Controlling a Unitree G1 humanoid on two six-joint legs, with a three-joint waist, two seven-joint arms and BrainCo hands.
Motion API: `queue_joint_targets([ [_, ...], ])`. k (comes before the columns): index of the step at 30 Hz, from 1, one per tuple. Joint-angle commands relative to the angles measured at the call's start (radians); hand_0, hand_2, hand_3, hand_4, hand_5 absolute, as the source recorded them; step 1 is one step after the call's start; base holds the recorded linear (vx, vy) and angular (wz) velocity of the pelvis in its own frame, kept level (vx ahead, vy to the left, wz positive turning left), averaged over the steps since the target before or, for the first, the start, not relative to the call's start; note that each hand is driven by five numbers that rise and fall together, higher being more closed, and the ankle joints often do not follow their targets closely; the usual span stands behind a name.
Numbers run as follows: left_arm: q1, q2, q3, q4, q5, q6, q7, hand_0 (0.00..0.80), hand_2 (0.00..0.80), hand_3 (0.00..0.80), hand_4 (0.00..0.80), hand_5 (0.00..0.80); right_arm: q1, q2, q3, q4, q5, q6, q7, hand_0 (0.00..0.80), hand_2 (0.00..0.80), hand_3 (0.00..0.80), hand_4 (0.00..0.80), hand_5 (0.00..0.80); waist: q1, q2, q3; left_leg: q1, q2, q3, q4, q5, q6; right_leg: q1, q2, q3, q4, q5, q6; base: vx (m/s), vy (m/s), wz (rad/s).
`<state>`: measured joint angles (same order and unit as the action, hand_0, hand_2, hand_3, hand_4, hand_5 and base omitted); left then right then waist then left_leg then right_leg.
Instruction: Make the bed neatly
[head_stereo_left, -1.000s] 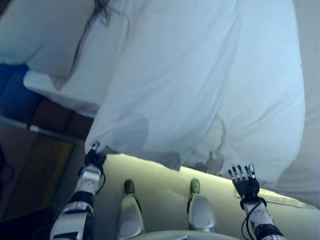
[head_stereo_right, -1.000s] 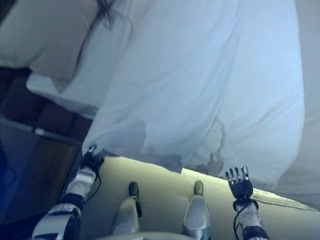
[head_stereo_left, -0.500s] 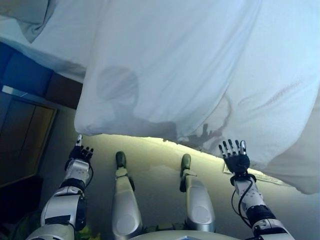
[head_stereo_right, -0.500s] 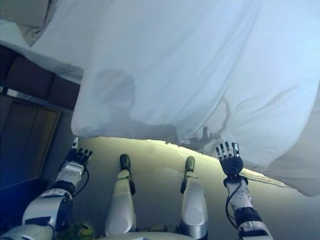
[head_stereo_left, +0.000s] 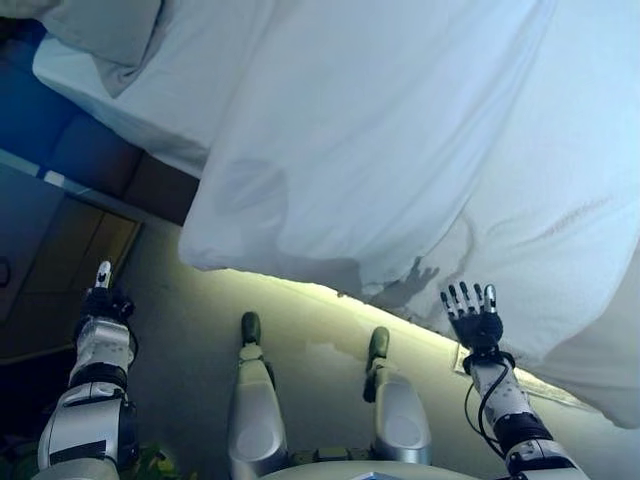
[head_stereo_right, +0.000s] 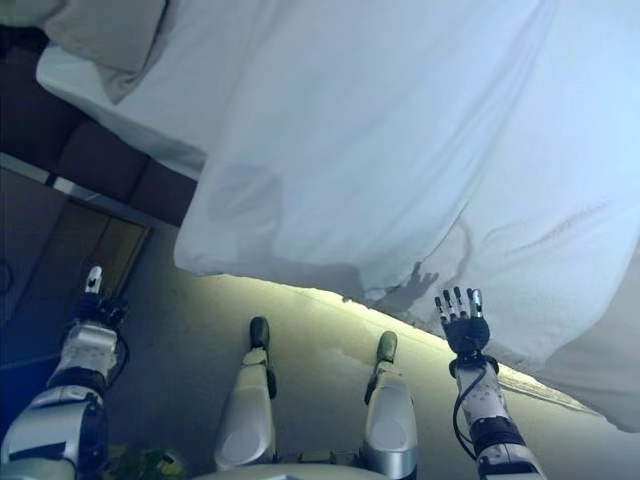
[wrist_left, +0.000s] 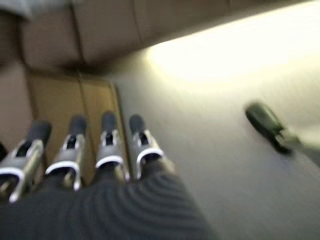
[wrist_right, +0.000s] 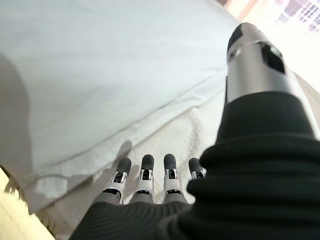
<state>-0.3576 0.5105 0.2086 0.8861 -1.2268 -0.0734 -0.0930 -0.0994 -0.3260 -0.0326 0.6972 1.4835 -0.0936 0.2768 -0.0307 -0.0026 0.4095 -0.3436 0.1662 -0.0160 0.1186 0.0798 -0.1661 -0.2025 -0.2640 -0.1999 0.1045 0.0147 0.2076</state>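
White duvet: in the left eye view it covers the bed from 12 o'clock to 3 o'clock, its lower edge hanging over the bed's side above the pale floor. A pillow lies at 11 o'clock on the mattress; the dark bed base shows below it at 9 o'clock. The left hand is at 8 o'clock, over the floor and well apart from the duvet, holding nothing. The right hand is at 4 o'clock, fingers straight and spread, just beside the hanging duvet edge, holding nothing.

Right eye view: same layout; the left hand stands clear of the bed, and the right hand sits against the drooping edge of the duvet.

Left wrist view: the fingers are extended side by side and empty, over the floor and a wooden panel.

Right wrist view: the fingers are straight, pointing at the duvet's textured border; whether they touch it cannot be told.
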Motion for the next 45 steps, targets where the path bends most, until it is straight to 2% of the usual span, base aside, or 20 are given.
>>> queue_joint_targets([
  [1, 0.055, -0.078, -0.055, -0.147, -0.141, -0.025, -0.191, 0.000, 0.000, 0.000, 0.000, 0.000, 0.057, 0.008, -0.082, -0.062, -0.014, -0.038, 0.038, 0.000, 0.000, 0.000, 0.000, 0.000, 0.031, 0.004, -0.082, -0.002, 0.059, 0.003, 0.025, -0.022, 0.009, -0.088, -0.049, 0.032, 0.034, 0.051, 0.008, -0.014, -0.011, 0.09],
  [3, 0.087, -0.140, -0.081, -0.228, -0.193, -0.002, -0.298, 0.000, 0.000, 0.000, 0.000, 0.000, 0.049, 0.008, -0.105, -0.053, -0.016, -0.040, 0.047, 0.000, 0.000, 0.000, 0.000, 0.000, 0.041, 0.011, -0.074, -0.008, 0.053, -0.003, 0.017, -0.020, 0.010, -0.091, -0.049, 0.033, 0.031, 0.052, 0.006, -0.035, 0.005, 0.08],
  [6, 0.088, -0.196, -0.113, -0.267, -0.252, 0.033, -0.395, 0.000, 0.000, 0.000, 0.000, 0.000, 0.034, 0.004, -0.113, -0.038, -0.011, -0.047, 0.057, 0.000, 0.000, 0.000, 0.000, 0.000, 0.046, 0.012, -0.060, -0.024, 0.045, -0.007, 0.009, -0.013, 0.012, -0.101, -0.047, 0.035, 0.029, 0.056, 0.004, -0.053, 0.024, 0.04],
  [7, 0.069, -0.211, -0.125, -0.277, -0.272, 0.038, -0.426, 0.000, 0.000, 0.000, 0.000, 0.000, 0.025, 0.004, -0.110, -0.034, -0.002, -0.052, 0.063, 0.000, 0.000, 0.000, 0.000, 0.000, 0.045, 0.003, -0.047, -0.040, 0.043, -0.009, 0.009, -0.008, 0.012, -0.113, -0.046, 0.036, 0.029, 0.060, 0.003, -0.073, 0.008, 0.06],
  [13, -0.002, -0.233, -0.153, -0.297, -0.358, 0.056, -0.575, 0.000, 0.000, 0.000, 0.000, 0.000, -0.007, -0.004, -0.096, -0.050, 0.035, -0.050, 0.094, 0.000, 0.000, 0.000, 0.000, 0.000, 0.026, -0.043, 0.013, -0.146, 0.045, -0.011, 0.057, 0.003, 0.005, -0.193, -0.042, 0.047, 0.033, 0.089, 0.004, -0.097, 0.053, 0.05],
  [19, -0.072, -0.223, -0.177, -0.318, -0.307, 0.020, -0.613, 0.000, 0.000, 0.000, 0.000, 0.000, -0.017, 0.004, -0.130, -0.154, 0.020, -0.038, 0.119, 0.000, 0.000, 0.000, 0.000, 0.000, -0.004, -0.081, 0.074, -0.287, 0.035, 0.021, 0.154, -0.002, 0.000, -0.298, -0.052, 0.058, 0.067, 0.109, 0.008, -0.088, 0.158, -0.05],
  [25, -0.157, -0.153, -0.163, -0.344, -0.306, -0.003, -0.579, 0.000, 0.000, 0.000, 0.000, 0.000, -0.040, 0.012, -0.157, -0.306, -0.026, -0.049, 0.129, 0.000, 0.000, 0.000, 0.000, 0.000, -0.027, -0.105, 0.110, -0.416, 0.017, 0.012, 0.237, -0.010, 0.012, -0.440, -0.052, 0.100, 0.137, 0.113, 0.001, -0.077, 0.160, -0.03],
  [32, -0.247, -0.114, -0.162, -0.335, -0.323, -0.058, -0.566, 0.000, 0.000, 0.000, 0.000, 0.000, -0.118, -0.022, -0.188, -0.464, -0.116, -0.090, 0.062, 0.000, 0.000, 0.000, 0.000, 0.000, -0.059, -0.077, 0.110, -0.546, -0.020, 0.019, 0.292, -0.009, 0.016, -0.585, -0.052, 0.145, 0.174, 0.118, -0.021, -0.020, 0.210, -0.12],
  [36, -0.295, -0.092, -0.159, -0.347, -0.288, -0.074, -0.521, 0.000, 0.000, 0.000, 0.000, 0.000, -0.165, -0.029, -0.195, -0.521, -0.161, -0.101, 0.027, 0.000, 0.000, 0.000, 0.000, 0.000, -0.062, -0.067, 0.110, -0.636, -0.028, 0.019, 0.341, -0.017, 0.017, -0.671, -0.051, 0.157, 0.213, 0.118, -0.033, -0.004, 0.124, -0.07],
  [37, -0.308, -0.084, -0.155, -0.352, -0.283, -0.071, -0.508, 0.000, 0.000, 0.000, 0.000, 0.000, -0.171, -0.032, -0.194, -0.536, -0.169, -0.104, 0.022, 0.000, 0.000, 0.000, 0.000, 0.000, -0.061, -0.064, 0.110, -0.652, -0.026, 0.016, 0.361, -0.046, 0.011, -0.684, -0.047, 0.163, 0.232, 0.091, -0.031, -0.037, 0.077, -0.01],
  [39, -0.320, -0.069, -0.157, -0.352, -0.273, -0.068, -0.483, 0.000, 0.000, 0.000, 0.000, 0.000, -0.182, -0.034, -0.191, -0.547, -0.193, -0.118, 0.013, 0.000, 0.000, 0.000, 0.000, 0.000, -0.062, -0.061, 0.110, -0.708, -0.029, 0.021, 0.388, -0.035, 0.020, -0.737, -0.049, 0.164, 0.253, 0.105, -0.043, -0.075, 0.063, 0.02],
  [40, -0.325, -0.058, -0.161, -0.346, -0.264, -0.065, -0.455, 0.000, 0.000, 0.000, 0.000, 0.000, -0.188, -0.039, -0.191, -0.559, -0.198, -0.120, 0.002, 0.000, 0.000, 0.000, 0.000, 0.000, -0.062, -0.061, 0.110, -0.729, -0.030, 0.020, 0.403, -0.042, 0.023, -0.758, -0.045, 0.167, 0.267, 0.100, -0.047, 0.065, 0.029, 0.00],
  [41, -0.328, -0.047, -0.166, -0.334, -0.251, -0.062, -0.411, 0.000, 0.000, 0.000, 0.000, 0.000, -0.188, -0.048, -0.183, -0.561, -0.194, -0.131, -0.003, 0.000, 0.000, 0.000, 0.000, 0.000, -0.061, -0.060, 0.110, -0.731, -0.024, 0.016, 0.422, -0.073, 0.016, -0.761, -0.040, 0.170, 0.287, 0.072, -0.042, 0.073, 0.017, -0.02],
  [43, -0.342, -0.024, -0.180, -0.295, -0.215, -0.057, -0.304, 0.000, 0.000, 0.000, 0.000, 0.000, -0.192, -0.060, -0.175, -0.557, -0.184, -0.145, -0.004, 0.000, 0.000, 0.000, 0.000, 0.000, -0.062, -0.061, 0.110, -0.755, -0.020, 0.018, 0.439, -0.079, 0.016, -0.782, -0.038, 0.167, 0.300, 0.067, -0.044, 0.023, 0.020, -0.05],
  [45, -0.370, 0.025, -0.210, -0.186, -0.127, -0.030, -0.128, 0.000, 0.000, 0.000, 0.000, 0.000, -0.207, -0.092, -0.168, -0.530, -0.151, -0.152, 0.011, 0.000, 0.000, 0.000, 0.000, 0.000, -0.066, -0.063, 0.110, -0.768, -0.013, 0.025, 0.438, -0.075, 0.016, -0.793, -0.037, 0.159, 0.295, 0.068, -0.044, -0.037, 0.026, -0.03],
])
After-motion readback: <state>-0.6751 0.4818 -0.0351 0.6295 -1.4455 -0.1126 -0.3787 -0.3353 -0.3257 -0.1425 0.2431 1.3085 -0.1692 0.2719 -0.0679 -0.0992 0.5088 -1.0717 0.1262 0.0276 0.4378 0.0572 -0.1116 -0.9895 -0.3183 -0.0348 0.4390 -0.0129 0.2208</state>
